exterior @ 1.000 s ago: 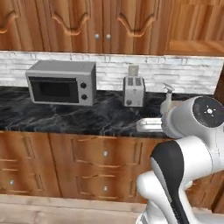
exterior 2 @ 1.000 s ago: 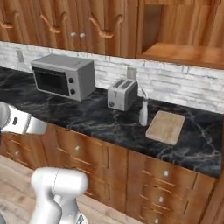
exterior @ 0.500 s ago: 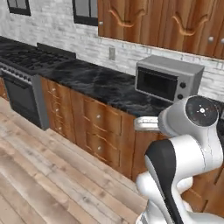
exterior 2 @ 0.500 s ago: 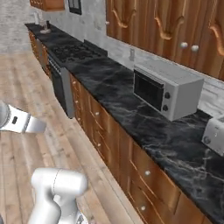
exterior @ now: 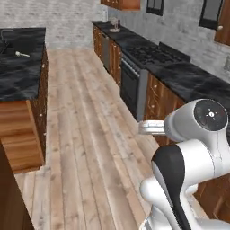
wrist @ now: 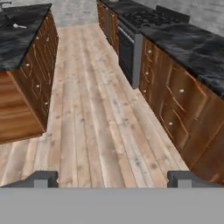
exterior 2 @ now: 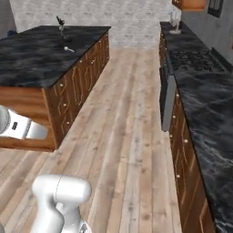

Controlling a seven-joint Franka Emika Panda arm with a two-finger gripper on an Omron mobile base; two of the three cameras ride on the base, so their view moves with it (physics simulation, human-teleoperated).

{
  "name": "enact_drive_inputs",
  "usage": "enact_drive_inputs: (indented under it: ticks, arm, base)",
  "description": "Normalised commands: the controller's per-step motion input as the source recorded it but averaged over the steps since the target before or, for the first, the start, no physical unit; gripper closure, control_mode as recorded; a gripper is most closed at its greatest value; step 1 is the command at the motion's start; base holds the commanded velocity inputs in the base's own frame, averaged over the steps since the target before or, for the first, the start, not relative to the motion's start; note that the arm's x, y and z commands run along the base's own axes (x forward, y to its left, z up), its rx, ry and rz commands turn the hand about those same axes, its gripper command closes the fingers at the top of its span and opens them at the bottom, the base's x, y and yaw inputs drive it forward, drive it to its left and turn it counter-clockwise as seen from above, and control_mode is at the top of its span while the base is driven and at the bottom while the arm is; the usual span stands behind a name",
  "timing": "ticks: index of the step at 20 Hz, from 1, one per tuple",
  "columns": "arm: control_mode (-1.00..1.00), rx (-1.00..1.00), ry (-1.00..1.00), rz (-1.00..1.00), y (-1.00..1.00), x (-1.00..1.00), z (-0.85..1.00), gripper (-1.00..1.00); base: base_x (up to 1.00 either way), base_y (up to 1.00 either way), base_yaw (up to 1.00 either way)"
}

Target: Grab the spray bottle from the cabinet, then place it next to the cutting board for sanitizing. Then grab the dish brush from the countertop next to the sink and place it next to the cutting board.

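Hanging over bare wood floor [wrist: 100, 131], the gripper [wrist: 113, 178] has its jaws spread wide with nothing between them; two dark fingertips [wrist: 43, 178] poke up at the bottom of the hand view, well apart. White arm [exterior: 193, 148] rises at lower right in the left base view, lower left in the right base view, over the aisle.

Left of the aisle: kitchen island [exterior 2: 50, 59] with black marble-look countertop [wrist: 19, 37] on brown wood cabinets. Dish brush [exterior 2: 68, 48], small, pale head on thin handle, lies on the far part of that top, also seen at [exterior: 21, 54] and [wrist: 18, 26]. Just beyond it a dark faucet [exterior 2: 60, 22].

Right of the aisle: long black counter run [exterior 2: 205, 100] on brown drawers, with a stove [exterior: 150, 56] set in it, oven front [exterior 2: 167, 102] facing the aisle. Far end of that run holds a small pale item, too blurred to name. Grey brick wall at far end.
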Motion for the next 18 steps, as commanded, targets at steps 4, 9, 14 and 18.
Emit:
enact_drive_inputs:
  ticks: [4, 9, 14, 18]
  arm:
    - [1.0, 0.0, 0.0, 0.0, 0.0, 0.0, 0.0, -1.0]
    - [1.0, 0.0, 0.0, 0.0, 0.0, 0.0, 0.0, -1.0]
    - [1.0, 0.0, 0.0, 0.0, 0.0, 0.0, 0.0, -1.0]
    - [1.0, 0.0, 0.0, 0.0, 0.0, 0.0, 0.0, -1.0]
  base:
    - [0.99, -0.27, 0.76]
    - [1.0, -0.3, 0.74]
    - [1.0, -0.44, 0.69]
    - [0.96, -0.78, 0.6]
